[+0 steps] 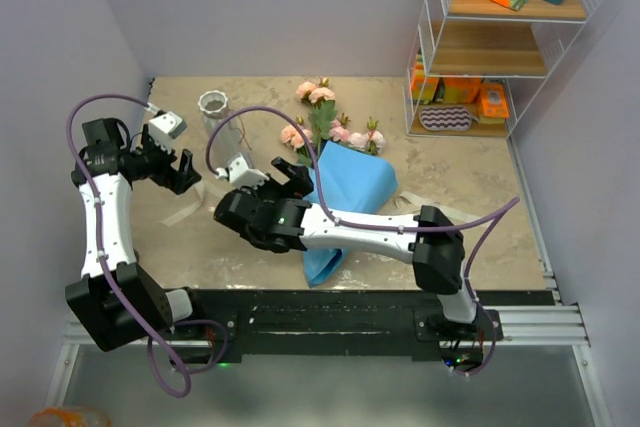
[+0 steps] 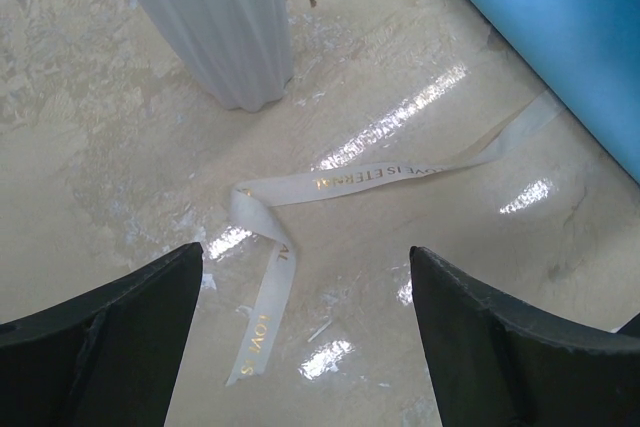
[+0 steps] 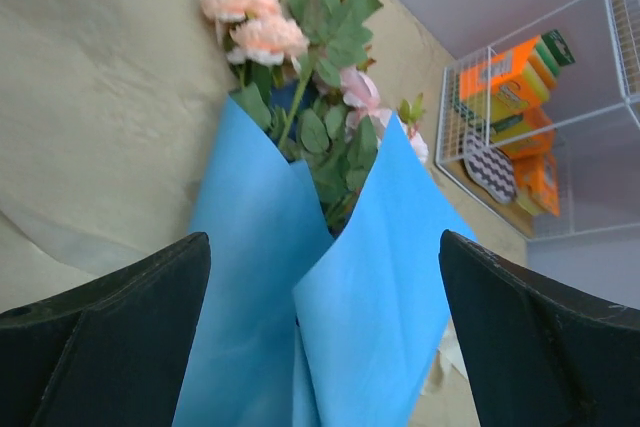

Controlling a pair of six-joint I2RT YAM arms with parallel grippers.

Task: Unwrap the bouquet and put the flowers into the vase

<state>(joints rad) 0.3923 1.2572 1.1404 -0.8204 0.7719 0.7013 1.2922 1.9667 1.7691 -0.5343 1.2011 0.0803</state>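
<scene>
We are holding our right claw (image 1: 288, 173) by the bouquet (image 1: 352, 183), spread wide, left claw (image 2: 305, 297) spread too, its camera showing ribbon (image 2: 380, 175) words

Bouquet (image 1: 352, 195): blue paper cone lying on the table (image 1: 470, 169), mouth toward the far edge. Flowers (image 1: 325, 119): pink roses and green leaves spilling from the cone. Vase (image 1: 213, 105): upright, ribbed, pale, left of the flowers, apart. Ribbon (image 2: 370, 175): untied, flat near the vase.
</scene>
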